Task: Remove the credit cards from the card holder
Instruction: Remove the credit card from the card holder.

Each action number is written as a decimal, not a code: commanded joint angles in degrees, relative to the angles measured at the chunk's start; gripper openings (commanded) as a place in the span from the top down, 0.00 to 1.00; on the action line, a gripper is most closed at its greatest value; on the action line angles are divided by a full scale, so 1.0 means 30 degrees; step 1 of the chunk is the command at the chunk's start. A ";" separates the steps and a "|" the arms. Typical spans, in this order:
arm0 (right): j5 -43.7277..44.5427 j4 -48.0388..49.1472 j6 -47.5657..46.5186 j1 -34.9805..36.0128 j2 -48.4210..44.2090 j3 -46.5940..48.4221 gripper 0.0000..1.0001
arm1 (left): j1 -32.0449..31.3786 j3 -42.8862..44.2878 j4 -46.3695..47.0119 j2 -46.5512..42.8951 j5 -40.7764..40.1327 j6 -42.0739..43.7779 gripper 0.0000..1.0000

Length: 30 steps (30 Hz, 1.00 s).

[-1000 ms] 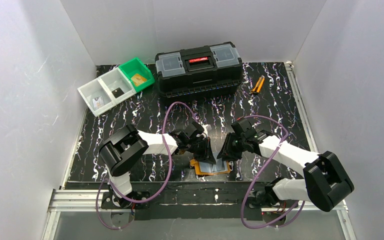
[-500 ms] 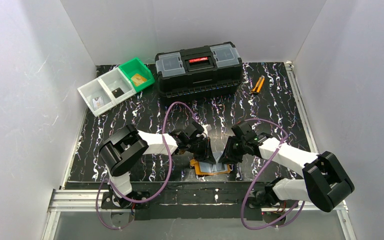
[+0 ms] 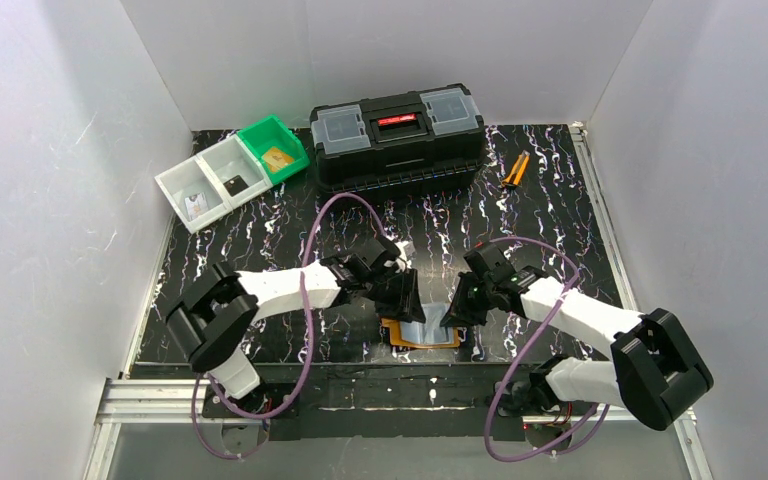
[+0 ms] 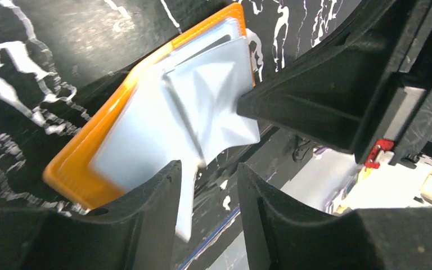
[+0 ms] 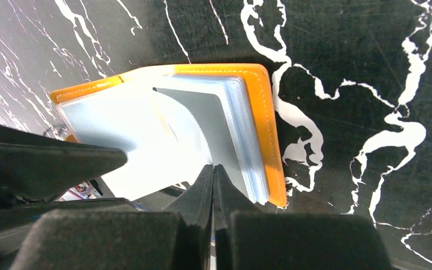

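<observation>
Left pincer (image 4: 208,169) lets go as right pincer (image 5: 214,169) closes

Since a second ago the left pincer has opened. Its jaws now stand apart with a corner of a clear pocket (image 4: 214,101) hanging loose between them. The right pincer has shut, tips together at the near edge of the pockets; whether it pinches a leaf I cannot tell. The orange card holder (image 3: 422,335) lies open on the tabletop (image 3: 260,240) near its front edge, between both arms. No credit cards show plainly in the pockets. The step looks like leafing through them — next calls for finding a card's edge and gripping that, not plastic
</observation>
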 commanded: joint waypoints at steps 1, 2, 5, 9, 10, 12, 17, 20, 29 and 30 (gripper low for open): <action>0.0231 -0.0750 -0.0142 0.0195 -0.0665 0.0720 0.99 | 0.0317 0.0777 -0.4834 -0.2169 -0.2637 0.1688 0.63; 0.0217 -0.0813 -0.0142 0.0202 -0.0702 0.0880 0.99 | 0.0357 0.0718 -0.5288 -0.2417 -0.3025 0.1800 0.66; 0.0231 -0.1048 -0.0153 0.0491 -0.0531 0.1455 0.99 | 0.0478 0.0389 -0.6071 -0.2720 -0.3666 0.2129 0.74; 0.0343 -0.1035 0.0008 0.1188 0.0435 0.2565 0.99 | 0.0505 0.0126 -0.6204 -0.2546 -0.3918 0.2156 0.83; 0.0411 -0.1010 0.0089 0.1445 0.0739 0.2861 0.99 | 0.0509 0.0084 -0.6125 -0.2504 -0.3925 0.2153 0.85; 0.0501 -0.0887 0.0266 0.2039 0.1503 0.3558 0.99 | 0.0509 0.0048 -0.6125 -0.2460 -0.3900 0.2132 0.88; 0.0558 -0.0425 0.0685 0.3304 0.3738 0.5147 0.95 | 0.0533 0.0141 -0.6235 -0.3105 -0.3867 0.2180 0.93; 0.0514 -0.0103 0.0957 0.3830 0.4685 0.5934 0.84 | 0.0529 0.0333 -0.6598 -0.3534 -0.3827 0.2377 0.97; 0.0911 -0.0379 0.1388 0.4879 0.5711 0.7203 0.55 | 0.0593 0.0691 -0.9133 -0.5935 -0.5703 0.2577 0.98; 0.0921 -0.0408 0.1423 0.4961 0.5786 0.7217 0.53 | 0.0618 0.0733 -0.9571 -0.6132 -0.6289 0.2550 0.99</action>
